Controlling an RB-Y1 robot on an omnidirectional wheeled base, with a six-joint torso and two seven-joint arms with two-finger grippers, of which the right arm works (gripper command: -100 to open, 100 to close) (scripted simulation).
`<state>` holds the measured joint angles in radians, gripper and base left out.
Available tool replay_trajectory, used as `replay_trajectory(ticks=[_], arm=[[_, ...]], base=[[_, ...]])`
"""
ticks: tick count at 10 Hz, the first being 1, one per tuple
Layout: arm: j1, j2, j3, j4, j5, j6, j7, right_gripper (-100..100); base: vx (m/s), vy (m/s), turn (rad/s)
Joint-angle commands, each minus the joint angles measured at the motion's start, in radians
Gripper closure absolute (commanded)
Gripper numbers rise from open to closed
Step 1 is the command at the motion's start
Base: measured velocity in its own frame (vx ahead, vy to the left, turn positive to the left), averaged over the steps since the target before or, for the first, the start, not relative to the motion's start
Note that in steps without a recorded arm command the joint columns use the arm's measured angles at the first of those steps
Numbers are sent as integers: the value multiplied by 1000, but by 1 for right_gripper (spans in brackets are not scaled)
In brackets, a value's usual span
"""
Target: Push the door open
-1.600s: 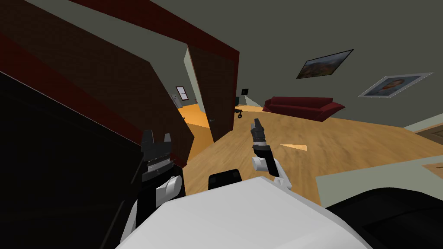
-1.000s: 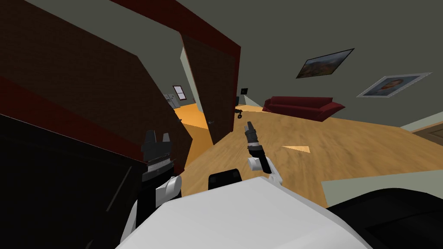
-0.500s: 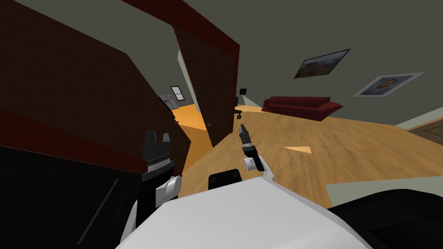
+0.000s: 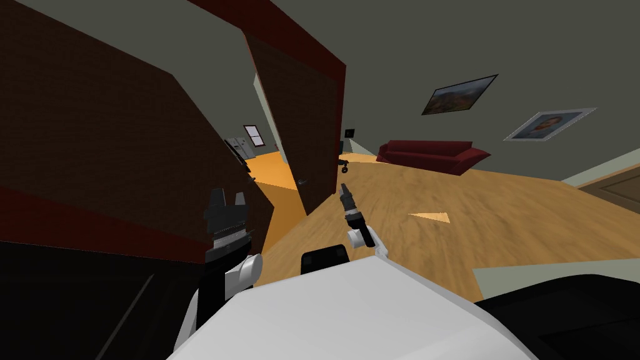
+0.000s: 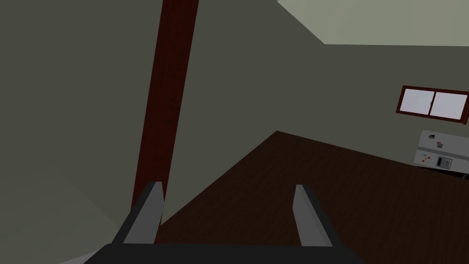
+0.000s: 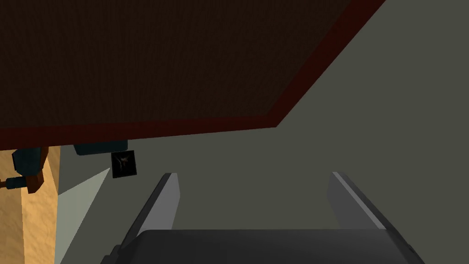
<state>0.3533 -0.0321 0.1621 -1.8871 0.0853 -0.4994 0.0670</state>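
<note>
With jaws apart on left gripper (image 4: 227,197) and right gripper (image 4: 343,187), the right's blades might snag the edge of the dark brown door (image 4: 312,125) at 11 o'clock.

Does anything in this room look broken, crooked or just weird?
Nothing broken or spilled. The wall pictures slant only with the camera. One oddity: a nearly black surface beside the dark brown door, with a thin grey line on it.

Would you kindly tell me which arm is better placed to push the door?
Probably the left: the left hand stands open right beside the dark brown door, which lies before its fingers. The right hand, also open, points toward the grey wall.
</note>
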Motion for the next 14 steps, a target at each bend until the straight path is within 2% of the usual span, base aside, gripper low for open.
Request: replay_trajectory(ticks=[1, 14], arm=[[-13, -9, 21, 36, -4, -9, -8, -100], [-124, -47, 212, 348, -24, -86, -57, -100]], base=[[94, 5, -38], [100, 12, -40]])
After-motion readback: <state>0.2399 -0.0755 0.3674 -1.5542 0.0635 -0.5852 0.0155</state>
